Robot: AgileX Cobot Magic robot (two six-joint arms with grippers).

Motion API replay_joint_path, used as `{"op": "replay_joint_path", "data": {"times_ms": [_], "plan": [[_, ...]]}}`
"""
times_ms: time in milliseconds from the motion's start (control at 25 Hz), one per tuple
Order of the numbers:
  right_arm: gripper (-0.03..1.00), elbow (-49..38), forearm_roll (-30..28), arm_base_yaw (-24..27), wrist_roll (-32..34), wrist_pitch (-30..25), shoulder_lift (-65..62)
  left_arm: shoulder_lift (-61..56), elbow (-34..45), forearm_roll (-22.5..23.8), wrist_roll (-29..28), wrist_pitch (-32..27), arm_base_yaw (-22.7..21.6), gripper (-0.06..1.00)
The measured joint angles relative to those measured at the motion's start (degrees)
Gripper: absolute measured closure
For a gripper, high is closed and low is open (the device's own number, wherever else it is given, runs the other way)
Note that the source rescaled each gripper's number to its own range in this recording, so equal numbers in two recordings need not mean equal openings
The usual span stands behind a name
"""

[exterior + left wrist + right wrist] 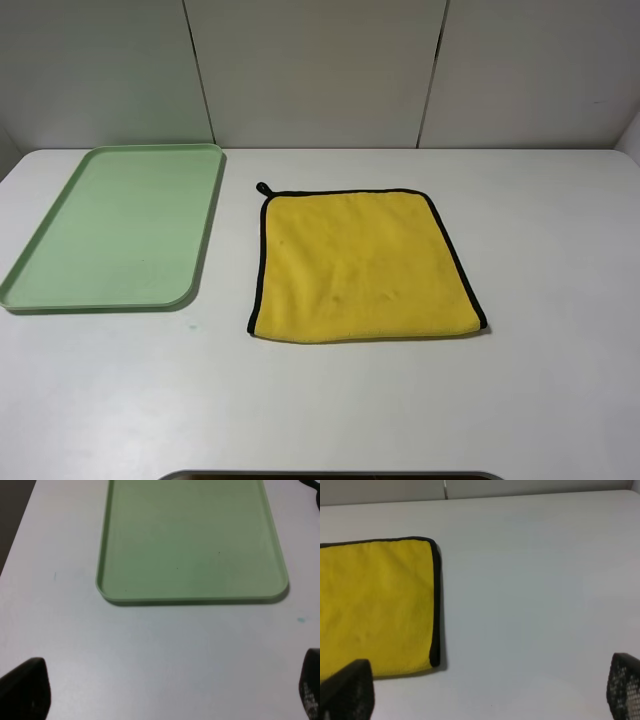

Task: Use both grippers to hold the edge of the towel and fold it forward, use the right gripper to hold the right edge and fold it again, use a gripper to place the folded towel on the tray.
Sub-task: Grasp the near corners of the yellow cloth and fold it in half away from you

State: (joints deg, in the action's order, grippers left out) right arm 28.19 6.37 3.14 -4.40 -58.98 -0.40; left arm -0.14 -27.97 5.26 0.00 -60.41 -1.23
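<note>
Bare tabletop (560, 400) runs wide along the near side and to the right of the towel (360, 265), so there is open passage there. A narrow bare strip separates the towel from the tray (60, 290), whose low raised rim stands slightly above the surface, while the towel lies flat. Wall panels (320, 70) close off the far side just behind both. The left claw (167, 690), jaws wide apart, hangs over bare surface short of the tray's near rim. The right claw (485, 692), equally wide, hangs over bare surface beside the towel's near right corner.
</note>
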Motion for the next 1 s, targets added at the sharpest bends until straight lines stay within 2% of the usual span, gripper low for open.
{"op": "replay_joint_path", "data": {"times_ms": [1000], "plan": [[-0.03, 0.0, 0.0, 0.0, 0.0, 0.0, 0.0, 0.0, 0.0, 0.0, 0.0, 0.0, 0.0, -0.05]]}}
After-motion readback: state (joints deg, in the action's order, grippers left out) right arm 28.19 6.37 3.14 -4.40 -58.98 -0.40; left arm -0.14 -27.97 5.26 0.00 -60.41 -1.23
